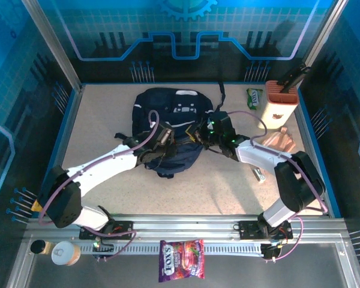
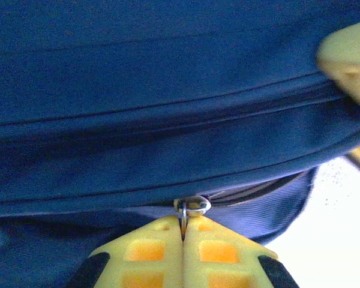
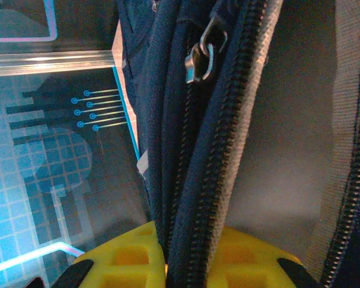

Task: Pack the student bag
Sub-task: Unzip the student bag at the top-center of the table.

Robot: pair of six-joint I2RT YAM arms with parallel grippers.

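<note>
The student bag, dark navy with white stripes, lies in the middle of the table. My left gripper is near its middle and my right gripper close beside it on the right. In the left wrist view the left gripper is shut on the thin metal ring of a zipper pull on the bag's seam. In the right wrist view the right gripper is shut on a fold of the bag's zipper edge, lifted upright. Another zipper pull hangs above it.
A cream and orange box and a green packet stand at the back right. A copper-coloured item and a small metal object lie right of the bag. A candy bag and a cup sit on the front rail.
</note>
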